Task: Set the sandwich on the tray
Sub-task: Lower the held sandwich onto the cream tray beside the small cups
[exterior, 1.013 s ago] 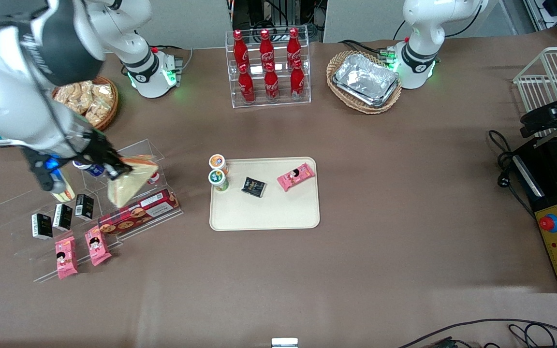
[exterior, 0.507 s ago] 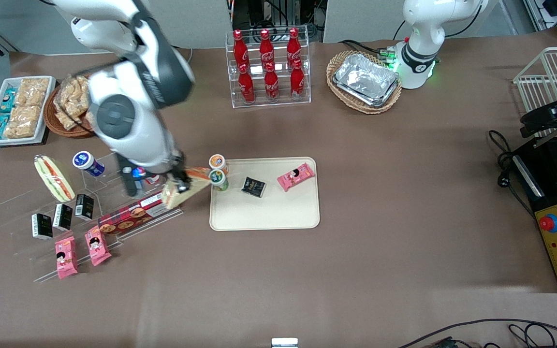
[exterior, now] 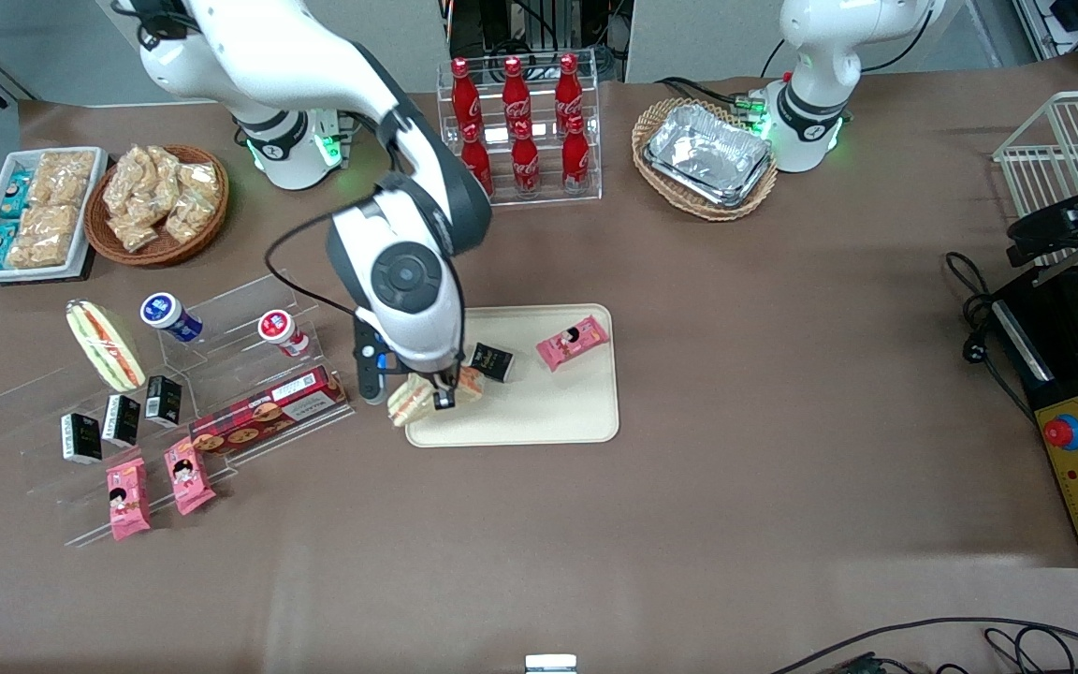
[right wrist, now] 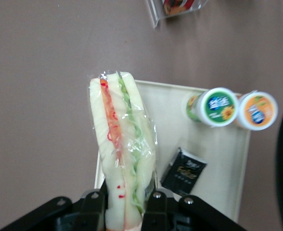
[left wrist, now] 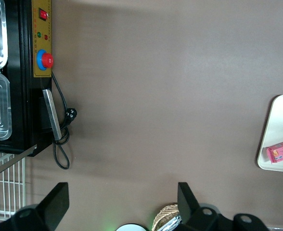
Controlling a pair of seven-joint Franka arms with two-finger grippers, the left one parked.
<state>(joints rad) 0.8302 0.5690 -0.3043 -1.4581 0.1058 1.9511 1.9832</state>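
My right gripper [exterior: 439,393] is shut on the sandwich [exterior: 415,397], a clear-wrapped wedge with green and red filling along its edge. It hangs above the corner of the cream tray [exterior: 548,417] nearest the front camera, toward the working arm's end. In the right wrist view the sandwich [right wrist: 122,144] is clamped between my gripper's [right wrist: 124,204] fingers, over the tray's [right wrist: 218,163] edge. On the tray lie a black packet [exterior: 490,361] and a pink snack [exterior: 573,342]; both show in the wrist views: the black packet [right wrist: 183,171] and the pink snack [left wrist: 282,152].
Two yogurt cups [right wrist: 217,107] [right wrist: 256,111] stand on the tray, hidden by my arm in the front view. A clear stepped rack [exterior: 165,393] holds a second sandwich [exterior: 105,344], cups, black packets, pink snacks and a cookie box [exterior: 268,408]. Cola bottles [exterior: 520,126] and baskets stand farther back.
My gripper has carried the sandwich from the rack toward the parked arm's end, and it is now over the tray's corner. The arm now covers the two cups in the front view.
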